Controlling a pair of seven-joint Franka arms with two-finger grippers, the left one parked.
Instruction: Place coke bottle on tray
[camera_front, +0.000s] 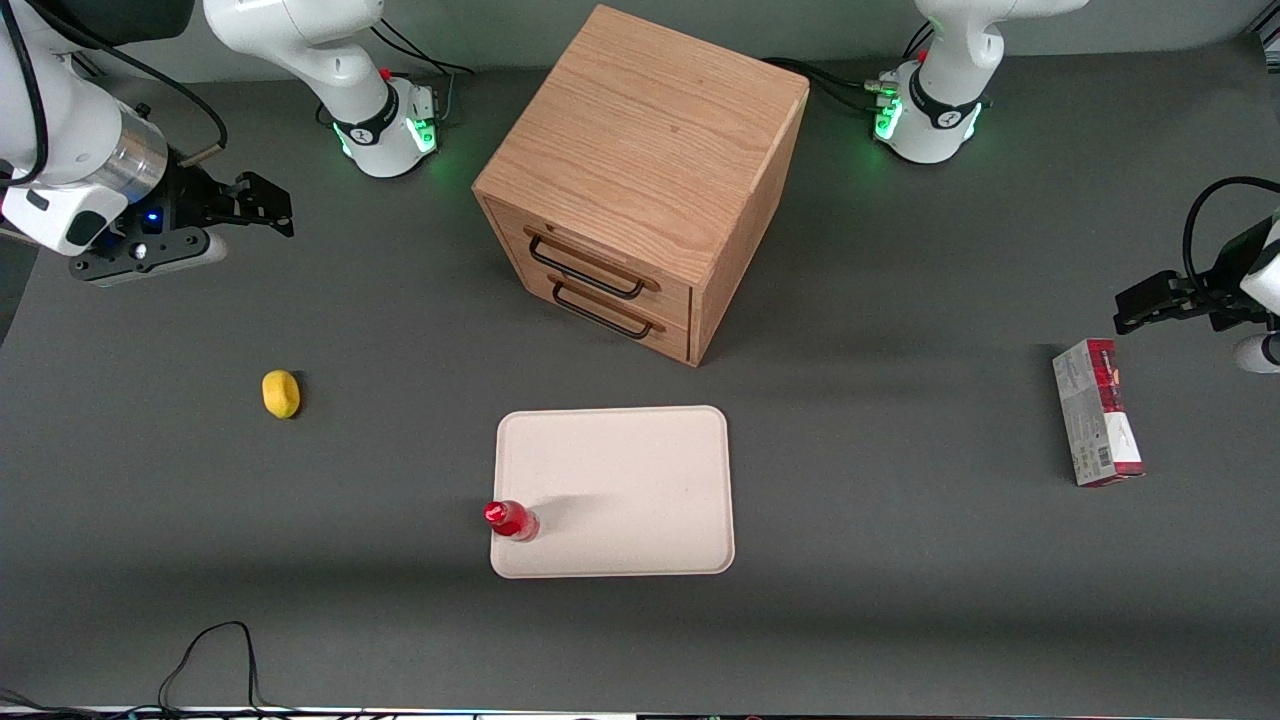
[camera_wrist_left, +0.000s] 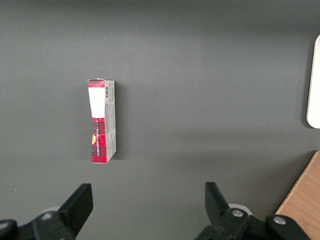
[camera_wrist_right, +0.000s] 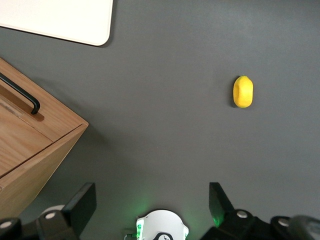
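Coke bottle (camera_front: 511, 520) upright on tray (camera_front: 640, 480) corner nearest front camera; placement looks done. Gripper (camera_front: 262, 208) well apart, fingers spread, empty; no further move needed.

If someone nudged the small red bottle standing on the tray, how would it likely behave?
The small glossy red bottle with a red cap stands upright at the edge of the flat cream rectangular tray, so a nudge would probably tip it. Lying down, its round body would likely roll. Its shiny surface may be slippery. The working arm's tool is open, far off near the table's end.
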